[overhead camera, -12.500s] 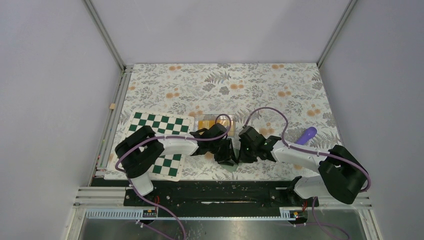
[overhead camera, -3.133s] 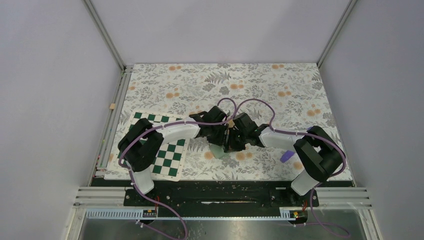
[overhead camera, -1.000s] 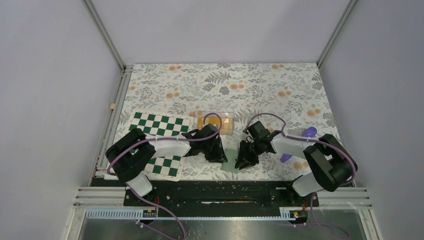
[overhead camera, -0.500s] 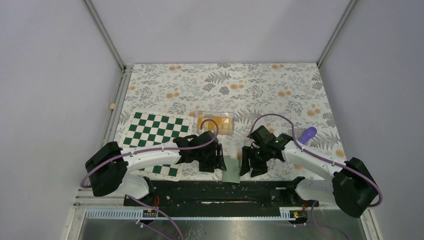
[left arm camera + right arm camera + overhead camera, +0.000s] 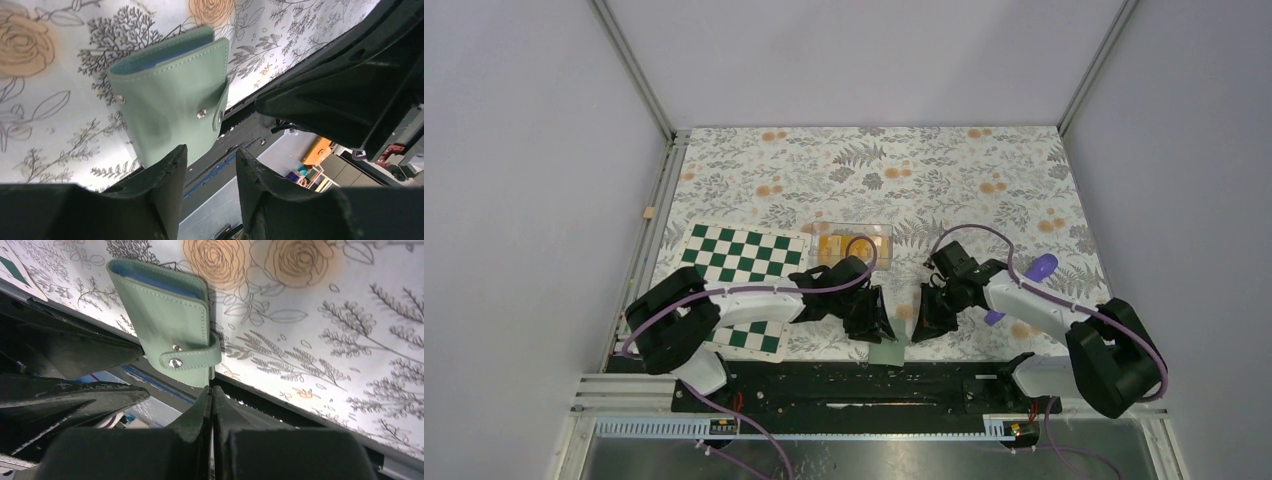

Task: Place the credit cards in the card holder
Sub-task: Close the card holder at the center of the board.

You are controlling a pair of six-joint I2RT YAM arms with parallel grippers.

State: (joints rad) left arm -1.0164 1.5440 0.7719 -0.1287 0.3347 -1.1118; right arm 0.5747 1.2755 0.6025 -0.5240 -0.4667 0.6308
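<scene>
Top external view, left gripper [image 5: 880, 330] parted near green card holder [image 5: 887, 352], right gripper [image 5: 920, 331] now closed empty, spread half a second earlier.

Count:
- card holder [image 5: 887, 352]: 1, green, with a snap strap
- credit cards [image 5: 829, 245]: orange-yellow, all in 1 clear tray [image 5: 879, 231]; number unreadable, a cable crosses them
- chequered board [image 5: 739, 255]: 1
- purple item [image 5: 1039, 267]: shows on both sides of the right arm [image 5: 1034, 305], can't tell if 1 or 2
- arms: 2, counting the left arm [image 5: 744, 295]
</scene>
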